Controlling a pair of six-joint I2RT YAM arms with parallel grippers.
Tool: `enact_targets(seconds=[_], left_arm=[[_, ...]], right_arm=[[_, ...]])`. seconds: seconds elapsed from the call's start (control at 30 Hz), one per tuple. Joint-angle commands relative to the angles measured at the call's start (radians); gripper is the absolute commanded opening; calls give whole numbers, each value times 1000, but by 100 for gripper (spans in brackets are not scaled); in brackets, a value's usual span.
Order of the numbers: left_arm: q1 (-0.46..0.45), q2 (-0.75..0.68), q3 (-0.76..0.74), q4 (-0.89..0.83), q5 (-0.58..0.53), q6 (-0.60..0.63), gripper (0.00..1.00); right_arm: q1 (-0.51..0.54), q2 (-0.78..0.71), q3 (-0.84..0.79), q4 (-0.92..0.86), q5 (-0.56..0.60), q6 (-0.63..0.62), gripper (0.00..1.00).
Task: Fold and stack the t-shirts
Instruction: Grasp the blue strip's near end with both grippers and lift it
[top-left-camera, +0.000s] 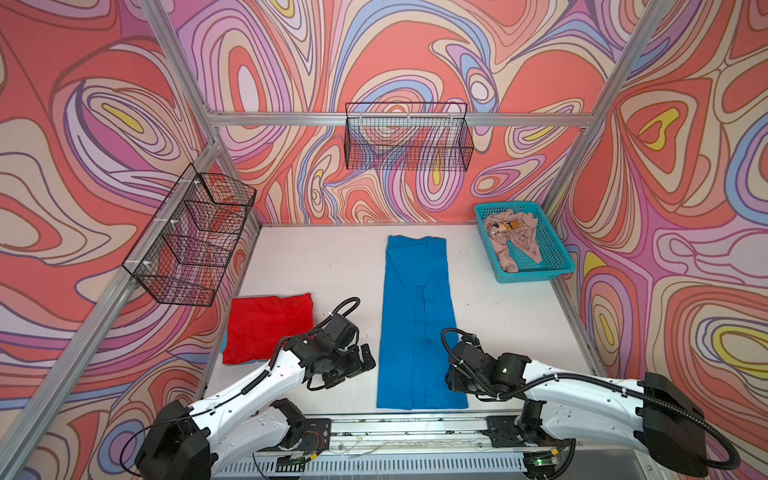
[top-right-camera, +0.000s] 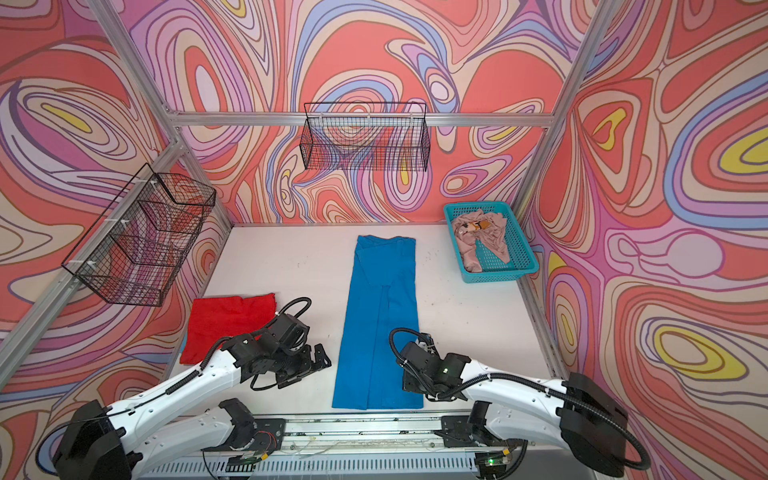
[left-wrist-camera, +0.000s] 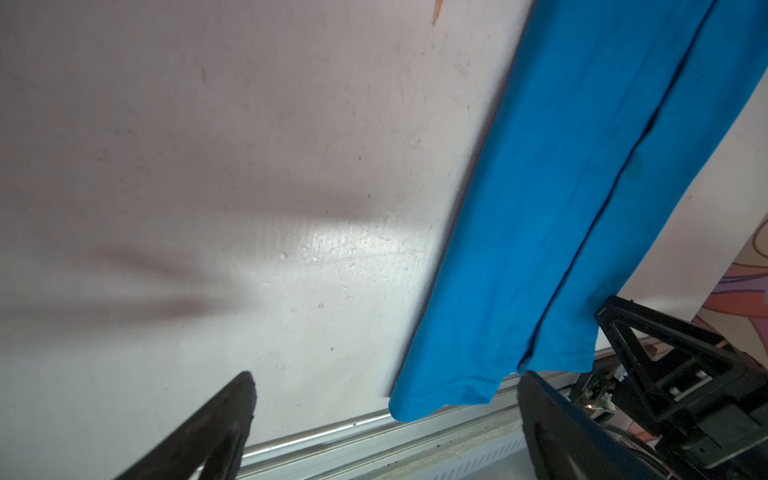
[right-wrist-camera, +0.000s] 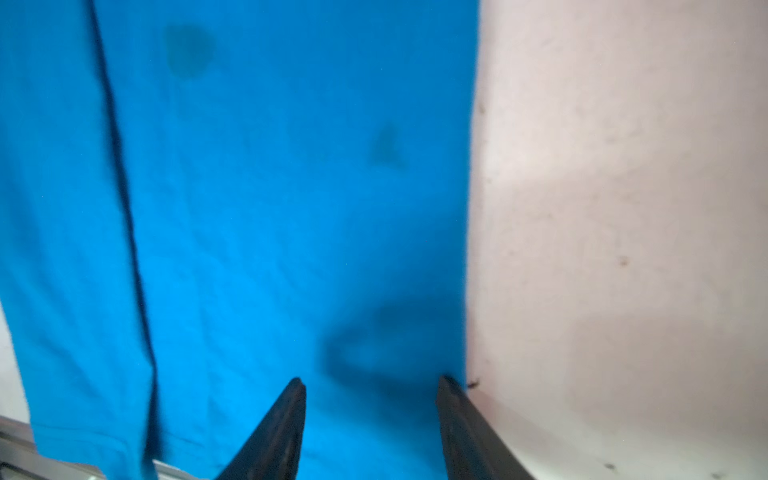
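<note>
A bright blue t-shirt (top-left-camera: 415, 316) (top-right-camera: 380, 316) lies flat in the middle of the table, folded lengthwise into a long narrow strip. At the left lies a red t-shirt (top-left-camera: 266, 328) (top-right-camera: 224, 324), folded into a square. The beige-pink printed t-shirt (top-left-camera: 515, 237) is crumpled in the turquoise basket (top-left-camera: 544, 249). My left gripper (top-left-camera: 353, 368) (left-wrist-camera: 387, 374) stands wide open just left of the blue strip's near corner, holding nothing. My right gripper (right-wrist-camera: 372, 379) hovers open over the blue t-shirt (right-wrist-camera: 249, 208) at its right edge near the hem, with flat cloth below the jaws.
Black wire baskets hang on the left wall (top-left-camera: 191, 237) and the back wall (top-left-camera: 409, 141). The metal front rail (top-left-camera: 415, 428) runs just below the blue strip's hem. Bare white tabletop (top-left-camera: 316, 266) lies between the red and blue shirts.
</note>
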Motion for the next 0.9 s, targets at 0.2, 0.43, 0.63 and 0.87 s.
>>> enact_targets(seconds=[0.2, 0.43, 0.63, 0.87], left_arm=[[-53, -34, -49, 50, 79, -103, 100], [-154, 14, -101, 50, 70, -148, 97], [-185, 45, -141, 107, 91, -177, 91], [-231, 97, -150, 143, 95, -199, 82]], right_arm=[[-9, -111, 65, -229, 23, 44, 59], [-9, -117, 34, -265, -51, 82, 61], [0, -131, -32, -216, -119, 123, 62], [37, -124, -56, -210, -104, 181, 61]])
